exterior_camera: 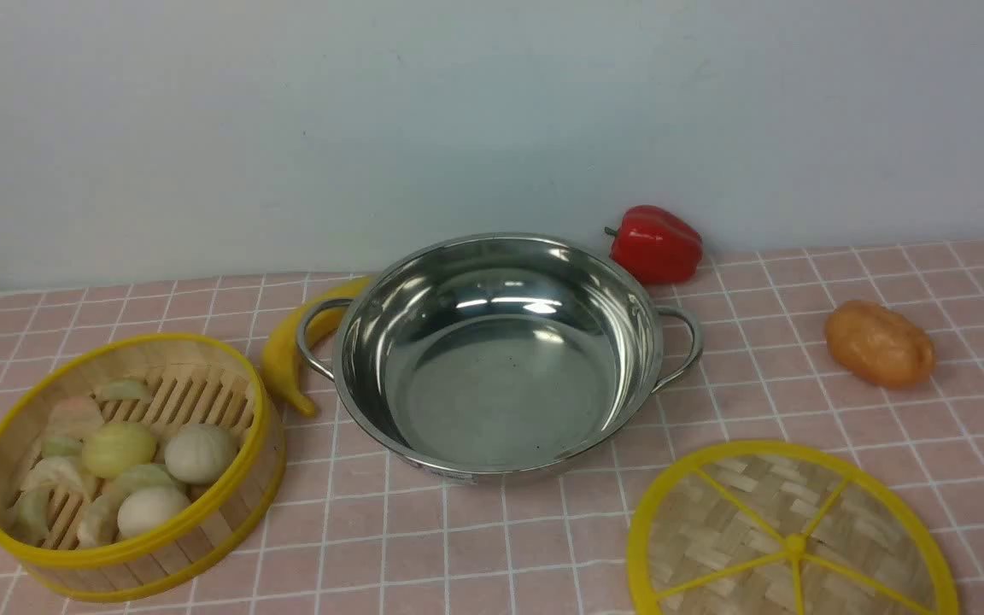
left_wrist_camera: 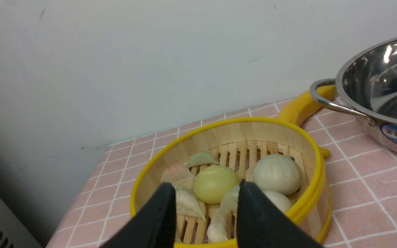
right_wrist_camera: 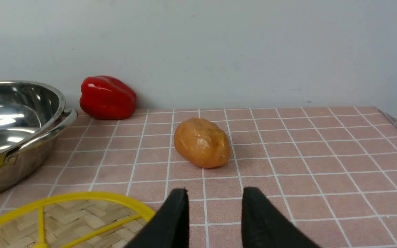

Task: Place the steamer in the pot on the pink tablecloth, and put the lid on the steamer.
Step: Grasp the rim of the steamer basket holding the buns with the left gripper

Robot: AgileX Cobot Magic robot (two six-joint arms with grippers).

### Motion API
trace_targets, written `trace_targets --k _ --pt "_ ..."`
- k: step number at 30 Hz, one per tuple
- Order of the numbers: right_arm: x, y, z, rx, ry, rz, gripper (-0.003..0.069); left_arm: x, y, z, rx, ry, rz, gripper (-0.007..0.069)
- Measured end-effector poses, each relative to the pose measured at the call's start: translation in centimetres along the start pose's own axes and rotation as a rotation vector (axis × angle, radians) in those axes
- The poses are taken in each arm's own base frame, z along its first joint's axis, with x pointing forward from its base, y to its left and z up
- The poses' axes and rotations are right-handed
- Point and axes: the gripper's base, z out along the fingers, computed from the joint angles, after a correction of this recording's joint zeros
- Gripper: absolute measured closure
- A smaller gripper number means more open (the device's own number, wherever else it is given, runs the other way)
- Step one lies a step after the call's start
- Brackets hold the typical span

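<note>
Left gripper [left_wrist_camera: 206, 184] hovers low, jaws spread and empty, above near rim of steamer [left_wrist_camera: 253, 132]. Right gripper [right_wrist_camera: 215, 190], likewise spread, hovers just beside lid [right_wrist_camera: 64, 220]. Steamer sits at 8 o'clock of pot [exterior_camera: 500, 376]; lid at 4 o'clock.

I record one pink tablecloth [exterior_camera: 799, 401], spread flat; resting on it: steamer [exterior_camera: 202, 542], pot [exterior_camera: 500, 376], lid [exterior_camera: 791, 538], banana [exterior_camera: 283, 350], red pepper [exterior_camera: 656, 243], brown potato [exterior_camera: 879, 344].

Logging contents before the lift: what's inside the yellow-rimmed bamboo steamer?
The round bamboo steamer with yellow rims holds pale toy buns and dumplings on its slatted floor; the slats between them are bare.
</note>
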Motion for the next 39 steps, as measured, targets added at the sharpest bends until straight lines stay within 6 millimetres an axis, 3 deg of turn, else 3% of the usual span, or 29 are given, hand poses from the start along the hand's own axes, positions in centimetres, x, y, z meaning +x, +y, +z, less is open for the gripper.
trace_targets --k 28,32,35,39 --pt "-0.1 0.0 0.0 -0.004 -0.008 0.016 0.0419 -0.1 0.0 0.0 0.002 -0.014 -0.012 0.0382" --pt "-1.0 0.3 -0.1 -0.044 -0.109 0.200 0.0419 -1.2 0.0 -0.1 0.015 -0.128 -0.214 0.0382" --pt "-2.2 0.3 -0.3 -0.091 -0.237 0.460 0.0419 -2.4 0.3 -0.3 0.022 -0.271 -0.412 0.0382" --pt "-3.5 -0.1 -0.7 -0.132 -0.387 0.693 0.0419 -3.7 0.8 -0.8 0.013 -0.439 -0.492 0.0382"
